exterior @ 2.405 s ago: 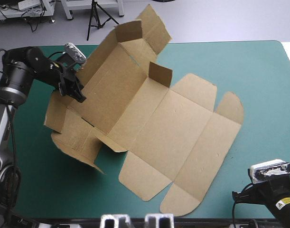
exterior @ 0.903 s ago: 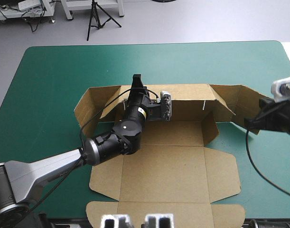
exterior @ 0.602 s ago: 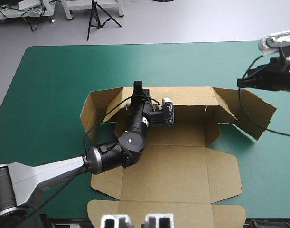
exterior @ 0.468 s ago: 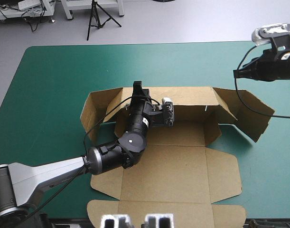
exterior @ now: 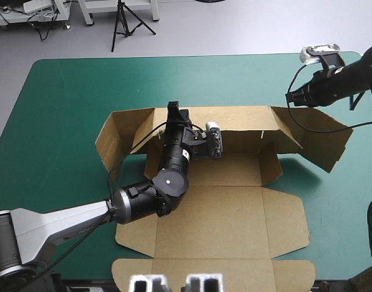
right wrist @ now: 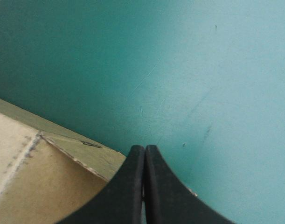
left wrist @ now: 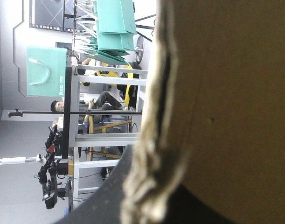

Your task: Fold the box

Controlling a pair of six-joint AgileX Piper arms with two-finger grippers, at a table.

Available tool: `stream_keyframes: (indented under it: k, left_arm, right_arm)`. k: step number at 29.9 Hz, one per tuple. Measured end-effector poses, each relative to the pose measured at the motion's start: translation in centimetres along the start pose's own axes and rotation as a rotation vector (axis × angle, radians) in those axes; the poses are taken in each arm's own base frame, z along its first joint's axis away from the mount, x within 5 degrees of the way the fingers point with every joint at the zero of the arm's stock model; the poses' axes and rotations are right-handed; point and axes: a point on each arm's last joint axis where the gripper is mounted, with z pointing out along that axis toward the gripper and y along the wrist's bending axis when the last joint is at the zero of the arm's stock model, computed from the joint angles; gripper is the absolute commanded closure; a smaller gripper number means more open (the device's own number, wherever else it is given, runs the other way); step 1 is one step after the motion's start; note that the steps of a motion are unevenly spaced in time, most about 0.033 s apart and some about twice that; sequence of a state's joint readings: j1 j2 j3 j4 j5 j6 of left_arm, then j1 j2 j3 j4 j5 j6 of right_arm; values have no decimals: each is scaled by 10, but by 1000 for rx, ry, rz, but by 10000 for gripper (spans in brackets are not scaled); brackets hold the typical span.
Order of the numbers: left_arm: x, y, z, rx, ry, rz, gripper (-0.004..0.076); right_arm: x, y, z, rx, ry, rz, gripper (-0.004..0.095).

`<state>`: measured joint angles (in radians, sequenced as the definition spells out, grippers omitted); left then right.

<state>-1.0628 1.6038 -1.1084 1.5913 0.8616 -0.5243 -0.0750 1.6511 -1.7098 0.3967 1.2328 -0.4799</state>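
Observation:
The brown box lies across the table's middle with its long back wall raised and its end flaps angled outward. My left arm reaches over the box floor, and my left gripper sits on the back wall's top edge. In the left wrist view the box fills the space against a black finger, its edge pinched. My right gripper hovers just beyond the wall's right end. Its fingers meet in one arch, right gripper holding nothing, the box beside it.
Bare teal-green cover stretches behind the box and along both sides. The front lid panel runs to the table's near edge. A side flap stands up at the box's left end.
Earliest, the box lay spread and skewed, my left gripper at its left. It now sits square, back wall up. My right gripper rose off the right flap, then swung toward the wall's right end.

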Motion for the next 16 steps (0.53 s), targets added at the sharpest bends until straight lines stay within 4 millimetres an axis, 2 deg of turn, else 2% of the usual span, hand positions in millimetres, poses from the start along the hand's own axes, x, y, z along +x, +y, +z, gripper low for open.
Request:
stream_keyframes:
  k: [9,16]
  left_arm:
    - [0,0,0,-2,-1,-20,732]
    - [0,0,0,-9,5,-58,732]
  right_arm:
    - [3,-6,15,1,44,-10,926]
    - [36,-10,33,-14,164,-20,926]
